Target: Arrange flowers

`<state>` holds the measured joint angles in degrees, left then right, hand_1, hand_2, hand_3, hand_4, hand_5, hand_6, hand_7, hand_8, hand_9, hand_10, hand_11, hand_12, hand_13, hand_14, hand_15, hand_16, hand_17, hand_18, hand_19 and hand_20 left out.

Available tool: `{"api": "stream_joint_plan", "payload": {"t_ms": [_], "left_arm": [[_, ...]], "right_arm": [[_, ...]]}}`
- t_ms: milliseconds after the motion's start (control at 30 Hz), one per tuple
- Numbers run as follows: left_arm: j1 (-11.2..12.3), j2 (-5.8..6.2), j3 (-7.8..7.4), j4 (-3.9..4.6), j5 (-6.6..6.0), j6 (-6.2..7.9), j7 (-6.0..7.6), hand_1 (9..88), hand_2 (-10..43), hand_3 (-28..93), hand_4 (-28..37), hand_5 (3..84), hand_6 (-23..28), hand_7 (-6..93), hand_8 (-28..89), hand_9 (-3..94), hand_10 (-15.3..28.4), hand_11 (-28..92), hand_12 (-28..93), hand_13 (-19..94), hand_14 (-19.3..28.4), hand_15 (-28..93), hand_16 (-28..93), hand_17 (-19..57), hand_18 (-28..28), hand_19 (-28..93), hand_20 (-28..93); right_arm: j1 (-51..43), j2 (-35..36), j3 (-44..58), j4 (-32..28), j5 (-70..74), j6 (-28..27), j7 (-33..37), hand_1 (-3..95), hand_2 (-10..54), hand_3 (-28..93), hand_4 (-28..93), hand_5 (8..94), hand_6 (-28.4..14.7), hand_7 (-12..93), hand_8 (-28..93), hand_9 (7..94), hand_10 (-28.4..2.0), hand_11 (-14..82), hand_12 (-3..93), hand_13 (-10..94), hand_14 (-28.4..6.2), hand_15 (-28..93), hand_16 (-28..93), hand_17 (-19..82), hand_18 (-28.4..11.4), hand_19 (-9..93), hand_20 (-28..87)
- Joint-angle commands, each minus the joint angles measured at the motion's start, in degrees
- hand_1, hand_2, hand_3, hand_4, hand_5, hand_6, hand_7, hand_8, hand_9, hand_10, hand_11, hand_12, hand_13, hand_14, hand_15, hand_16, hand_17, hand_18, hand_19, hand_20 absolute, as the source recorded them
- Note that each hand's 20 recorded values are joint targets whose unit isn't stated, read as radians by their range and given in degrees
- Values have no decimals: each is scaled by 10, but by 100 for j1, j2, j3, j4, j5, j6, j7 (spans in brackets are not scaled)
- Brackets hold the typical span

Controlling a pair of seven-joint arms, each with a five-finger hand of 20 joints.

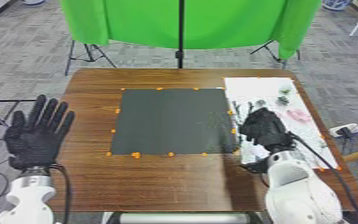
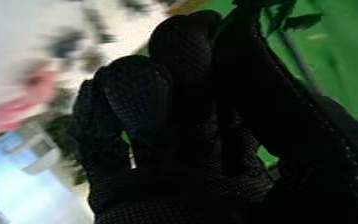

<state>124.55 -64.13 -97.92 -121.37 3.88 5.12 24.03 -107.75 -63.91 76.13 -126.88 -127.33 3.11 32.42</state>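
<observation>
Brown tabletop (image 1: 91,175), dark mat (image 1: 169,120), white sheet (image 1: 254,87) on the right. Left hand (image 1: 33,140) is open, fingers straight. Right hand (image 1: 264,129) looks clamped on a leafy sprig (image 2: 302,21), though the glove hides most of the grip. Pink flower (image 1: 298,116) and dark bits (image 1: 282,100) lie on the sheet, bits too blurry to name. Early days imo, most arranging left.

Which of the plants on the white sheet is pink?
The pink flower, right of the black-gloved right hand; the other plants there look dark green.
</observation>
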Motion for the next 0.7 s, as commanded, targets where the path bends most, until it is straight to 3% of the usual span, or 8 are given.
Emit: {"api": "stream_joint_plan", "payload": {"t_ms": [33, 67, 300, 367, 433, 567, 667, 700], "left_arm": [[194, 85, -87, -2, 86, 183, 11, 268, 161, 755, -283, 448, 87, 84, -98, 392, 147, 163, 68, 284, 149, 269, -66, -79, 136, 316, 95], [184, 119, -76, 10, 120, 190, 21, 268, 161, 754, -283, 447, 87, 84, -98, 391, 147, 163, 68, 284, 149, 269, -66, -78, 136, 316, 95], [100, 266, 56, 43, 32, 225, -9, 268, 162, 755, -283, 445, 87, 82, -98, 387, 144, 164, 66, 281, 145, 264, -65, -77, 135, 314, 96], [7, 298, 109, 112, 88, 249, -54, 268, 162, 756, -283, 444, 88, 82, -98, 384, 143, 164, 65, 279, 144, 264, -65, -76, 134, 312, 96], [-129, 320, 206, 191, 44, 280, -60, 268, 162, 756, -283, 444, 88, 81, -98, 382, 144, 164, 63, 276, 140, 263, -66, -74, 132, 308, 96], [-238, 415, 349, 244, 66, 272, -159, 268, 161, 759, -283, 441, 86, 80, -99, 372, 140, 167, 59, 268, 132, 255, -68, -65, 125, 291, 94], [-324, 499, 427, 270, 72, 371, -342, 268, 160, 761, -283, 439, 86, 79, -99, 365, 138, 169, 55, 262, 126, 251, -69, -60, 120, 279, 99], [-339, 483, 464, 277, 58, 350, -301, 268, 160, 762, -283, 438, 86, 79, -99, 362, 137, 169, 54, 259, 123, 249, -69, -59, 118, 275, 99]], "right_arm": [[1442, -616, -1112, 561, -151, -296, 200, 544, -95, 823, -256, 838, -18, 346, 123, 872, -107, 279, 510, 752, -118, 623, 390, 357, -264, 870, 353], [1641, -723, -1304, 679, -145, -344, 338, 544, -95, 822, -255, 837, -17, 347, 126, 872, -107, 280, 509, 751, -117, 624, 388, 357, -266, 871, 353], [2554, -1454, -2320, 1855, -473, -641, 431, 540, -95, 819, -240, 830, -13, 350, 147, 868, -107, 295, 504, 752, -117, 638, 375, 365, -277, 887, 345], [2739, -1675, -2493, 2339, -720, -693, 373, 535, -95, 821, -239, 828, -12, 351, 151, 865, -109, 301, 506, 753, -118, 641, 373, 365, -278, 890, 340], [2940, -1873, -2619, 2661, -699, -839, 470, 531, -95, 822, -240, 824, -11, 356, 153, 862, -109, 304, 507, 749, -118, 643, 372, 364, -278, 891, 336], [3072, -2231, -2772, 3134, -871, -868, 451, 520, -95, 830, -242, 816, -6, 369, 153, 859, -108, 310, 505, 746, -119, 646, 368, 361, -278, 893, 330], [3007, -2634, -2787, 3385, -652, -966, 804, 505, -95, 842, -239, 811, 0, 380, 156, 854, -104, 316, 506, 747, -119, 650, 364, 360, -278, 895, 325], [3035, -2685, -2878, 3470, -674, -935, 813, 500, -95, 845, -237, 810, 2, 383, 156, 854, -104, 318, 505, 747, -119, 650, 364, 360, -278, 895, 324]]}}
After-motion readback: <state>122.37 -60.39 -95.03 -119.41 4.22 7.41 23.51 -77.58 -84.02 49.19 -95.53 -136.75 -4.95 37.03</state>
